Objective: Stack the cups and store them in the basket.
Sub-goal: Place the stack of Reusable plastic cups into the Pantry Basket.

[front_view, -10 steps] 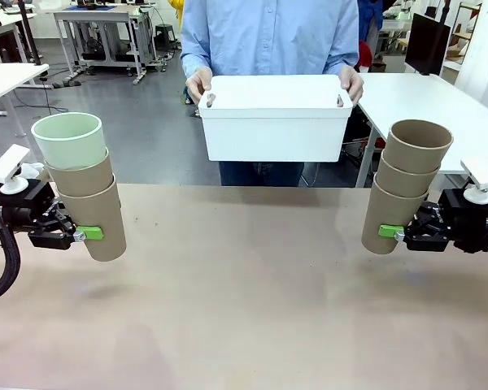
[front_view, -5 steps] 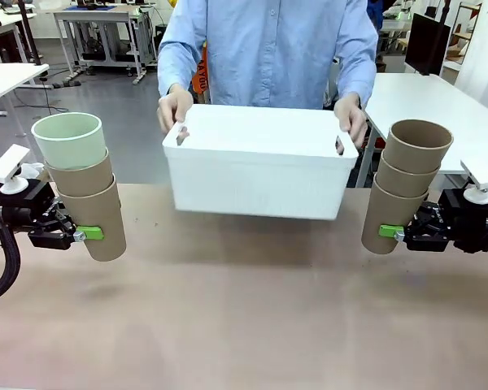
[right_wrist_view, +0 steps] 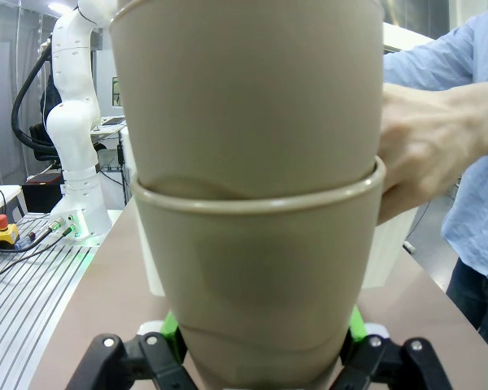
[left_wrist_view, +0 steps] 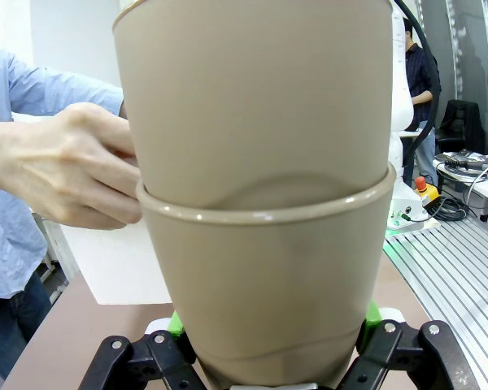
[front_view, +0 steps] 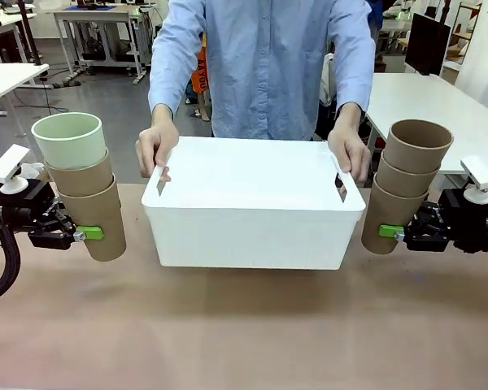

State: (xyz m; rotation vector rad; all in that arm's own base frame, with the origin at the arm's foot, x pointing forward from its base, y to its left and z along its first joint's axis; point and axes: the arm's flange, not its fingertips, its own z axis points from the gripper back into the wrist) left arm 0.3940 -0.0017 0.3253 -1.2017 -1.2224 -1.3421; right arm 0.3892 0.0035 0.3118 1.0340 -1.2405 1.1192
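The left end effector (front_view: 96,233) is clamping the bottom cup of a 3-cup stack (front_view: 85,195), 2 tan cups under 1 mint green cup (front_view: 69,140), and is holding it slightly tilted above the bench (front_view: 244,333). In the middle, the white basket (front_view: 252,236) is held in the air above the bench, with a person's hands (front_view: 156,150) gripping both handle cutouts. The right end effector (front_view: 389,231) is squeezing the lowest of 3 nested tan cups (front_view: 407,179), just beside the basket's end.
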